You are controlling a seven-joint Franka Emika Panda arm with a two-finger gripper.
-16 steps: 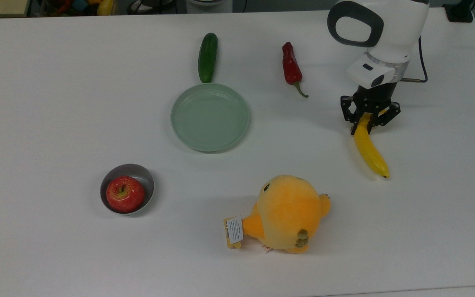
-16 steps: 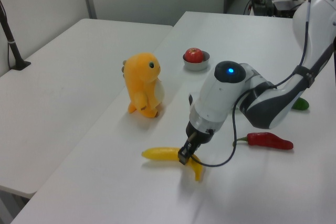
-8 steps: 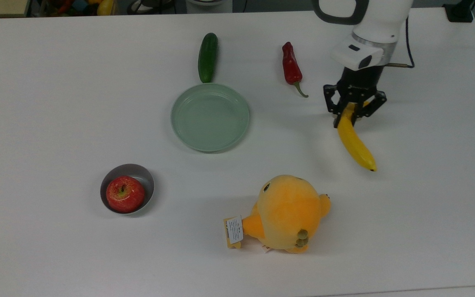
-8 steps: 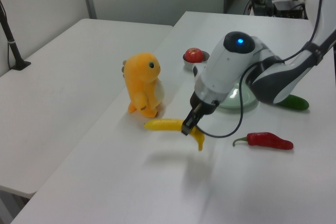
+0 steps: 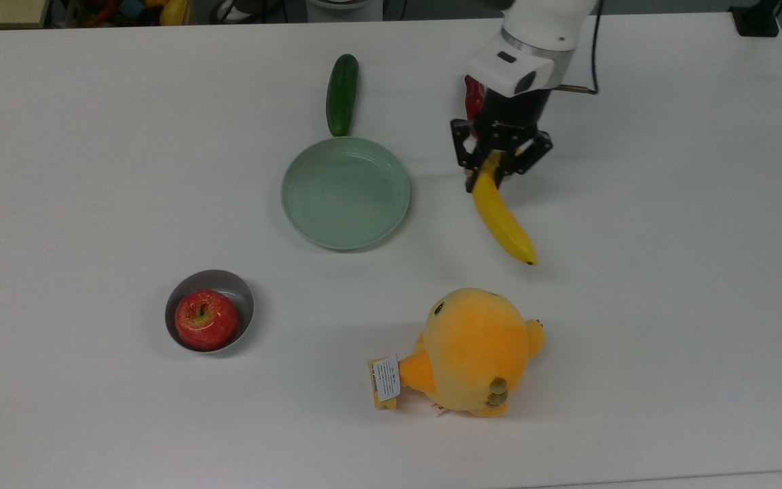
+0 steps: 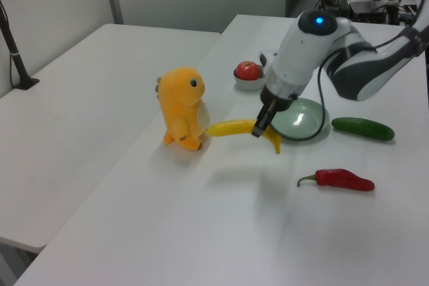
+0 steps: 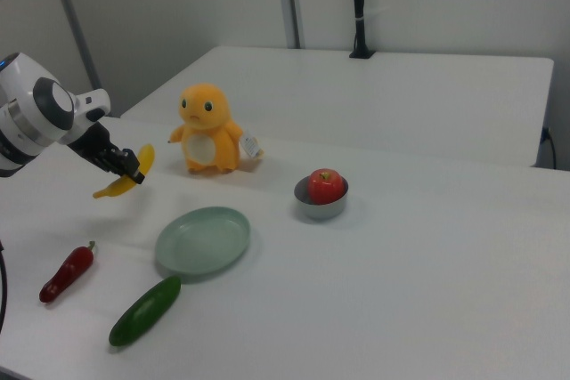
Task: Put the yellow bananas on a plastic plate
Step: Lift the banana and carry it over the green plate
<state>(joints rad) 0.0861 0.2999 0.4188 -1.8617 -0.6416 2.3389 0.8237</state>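
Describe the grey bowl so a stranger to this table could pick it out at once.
Start from the pale green plastic plate near the middle of the white table in the top view. Below it and toward the top view's left stands the small grey bowl, apart from everything else. It alone holds a red apple, and it is far smaller than the plate.
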